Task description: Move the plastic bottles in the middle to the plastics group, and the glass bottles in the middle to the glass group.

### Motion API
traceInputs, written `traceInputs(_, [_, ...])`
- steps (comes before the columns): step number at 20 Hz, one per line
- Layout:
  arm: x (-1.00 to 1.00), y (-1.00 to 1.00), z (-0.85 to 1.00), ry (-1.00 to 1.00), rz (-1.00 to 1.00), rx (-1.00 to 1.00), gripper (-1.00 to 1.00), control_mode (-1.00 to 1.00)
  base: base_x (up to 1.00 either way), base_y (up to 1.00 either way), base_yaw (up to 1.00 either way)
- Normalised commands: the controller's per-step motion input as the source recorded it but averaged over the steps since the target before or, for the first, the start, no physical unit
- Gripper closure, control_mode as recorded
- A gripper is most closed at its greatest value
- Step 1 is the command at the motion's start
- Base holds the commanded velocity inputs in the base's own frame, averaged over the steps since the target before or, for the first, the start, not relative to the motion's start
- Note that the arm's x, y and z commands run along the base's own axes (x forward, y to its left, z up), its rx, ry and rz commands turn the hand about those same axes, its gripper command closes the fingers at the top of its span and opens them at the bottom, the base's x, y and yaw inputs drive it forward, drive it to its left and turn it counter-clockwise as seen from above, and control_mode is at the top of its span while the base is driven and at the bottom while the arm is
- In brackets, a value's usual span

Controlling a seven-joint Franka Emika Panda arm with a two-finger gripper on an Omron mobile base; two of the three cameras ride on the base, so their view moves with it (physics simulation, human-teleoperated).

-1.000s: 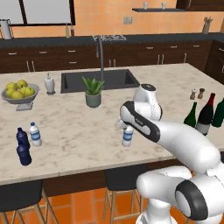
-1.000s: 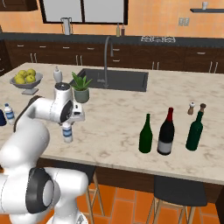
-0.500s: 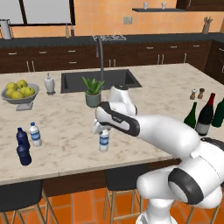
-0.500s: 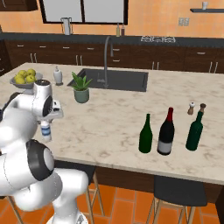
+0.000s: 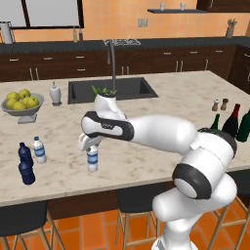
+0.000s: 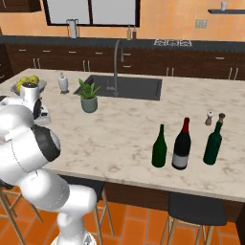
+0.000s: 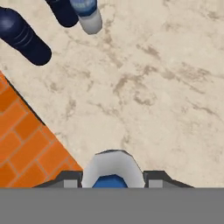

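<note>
Left of desk (image 5: 58, 132), near front edge: two navy bottles (image 5: 25, 165) (plastics group), one clear water bottle (image 5: 39, 150) parked just beside them.

Right of those, toward desk centre: second water bottle (image 5: 92, 158), upright, under the hand (image 5: 91, 145). In hand view, blue cap and clear shoulders (image 7: 111, 173) seated between the two fingertips (image 7: 70, 181), one on each side. Hand closed narrow on this bottle near the cap. Whether base is lifted or resting on desk: cannot tell.

Step in hand, judged: carrying second plastic bottle leftward to plastics group. Hand view looks down toward navy pair (image 7: 26, 39) and parked water bottle (image 7: 87, 15), with desk's front edge and orange floor (image 7: 26, 144) at lower left.

Next move, judged: continue left, keep bottle upright, set down near the group without knocking the three standing there; stay clear of front edge; then open hand and lift straight off.

Far right of desk: green wine bottle (image 6: 159, 147) just beside near-black red-topped bottle (image 6: 182, 145), second green bottle (image 6: 213, 144) near, pepper shakers (image 6: 215, 117) behind. Glass part looks done.
</note>
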Motion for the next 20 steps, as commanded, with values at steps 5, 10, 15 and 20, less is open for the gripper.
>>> traceInputs(5, [0.12, 0.82, -0.09, -0.01, 0.13, 0.0, 1.0, -1.0, 0.0, 0.0, 0.0])
traceInputs(10, [0.03, 0.55, -0.04, -0.1, 0.09, 0.0, 1.0, -1.0, 0.0, 0.0, 0.0])
traceInputs(15, [0.02, 0.48, 0.0, -0.12, 0.07, 0.0, 1.0, -1.0, 0.0, 0.0, 0.0])
traceInputs(20, [0.0, 0.54, 0.0, 0.0, 0.06, 0.0, 1.0, -1.0, 0.0, 0.0, 0.0])
